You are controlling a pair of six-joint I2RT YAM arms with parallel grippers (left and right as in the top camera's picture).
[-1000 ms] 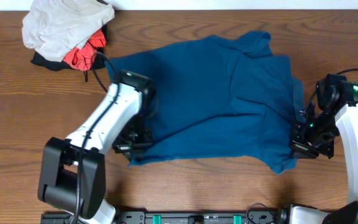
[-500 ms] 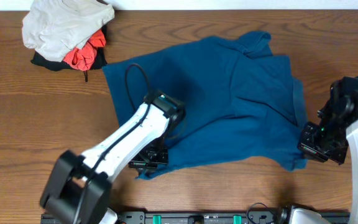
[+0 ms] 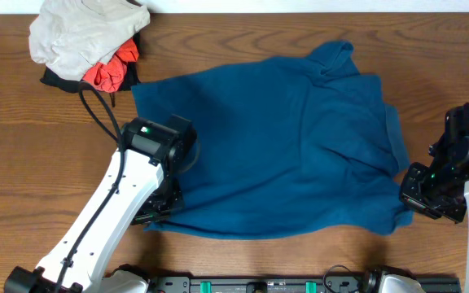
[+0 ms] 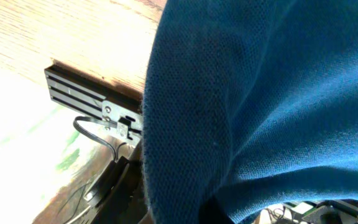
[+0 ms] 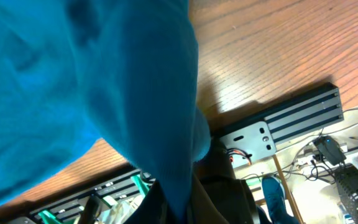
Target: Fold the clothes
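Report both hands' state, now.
Left hand: closed, holding a corner of the teal shirt.
Right hand: closed, holding the teal shirt too.

Wooden bench (image 3: 23, 163), brown grain, fills the overhead view. Garment pile at the 11 o'clock corner: pale beige-grey garment (image 3: 80, 32) crumpled on top, orange-red garment (image 3: 108, 73) poking out at its 5 o'clock side, black garment (image 3: 59, 80) underneath, edge showing at the pile's 7 o'clock. All three touching. Black slotted rail (image 3: 259, 285) along the bench's 6 o'clock edge, with green bits on it. Left wrist view: rail (image 4: 79, 96) at 9 o'clock, black cable (image 4: 98, 134) just below. Right wrist view: rail (image 5: 303, 115) at 3 o'clock, cable clutter (image 5: 331, 149) beyond at 4 o'clock, blurry.
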